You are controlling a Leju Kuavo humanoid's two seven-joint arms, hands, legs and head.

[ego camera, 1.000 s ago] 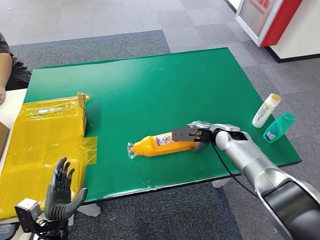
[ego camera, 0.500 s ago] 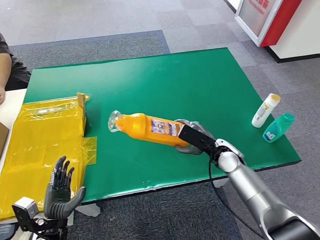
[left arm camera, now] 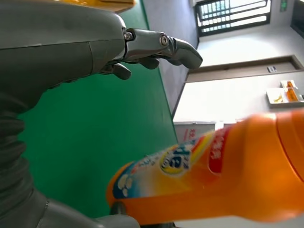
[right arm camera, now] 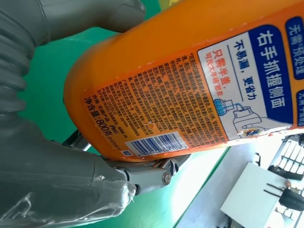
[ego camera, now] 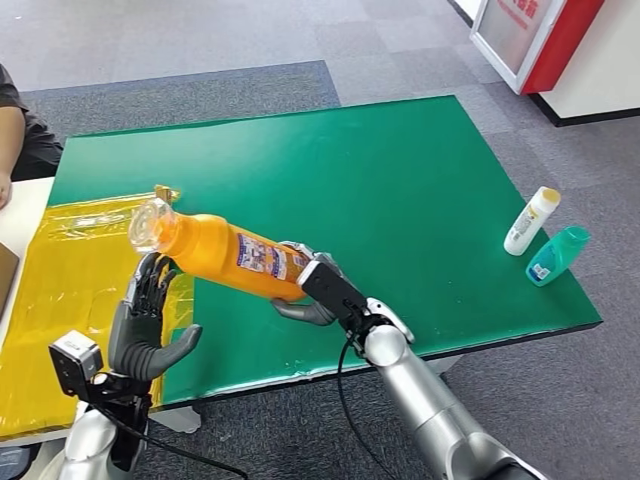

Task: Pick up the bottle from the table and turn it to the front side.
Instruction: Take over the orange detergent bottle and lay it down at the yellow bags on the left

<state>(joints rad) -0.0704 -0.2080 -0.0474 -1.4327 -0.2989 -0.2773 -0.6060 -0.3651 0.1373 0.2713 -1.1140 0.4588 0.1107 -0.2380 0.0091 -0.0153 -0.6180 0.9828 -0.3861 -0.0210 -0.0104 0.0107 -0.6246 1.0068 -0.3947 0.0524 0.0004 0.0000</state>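
the left robot hand waits open, fingers spread, just under the clear cap end of the orange bottle. the glossy, label-wrapped plastic body slants from there down to the right robot hand, which grips its base above the green surface.

bottle above table front-left, two small bottles far right, wrapped box perhaps left

head: high, looking down | wrists: close, sharing orange bottle
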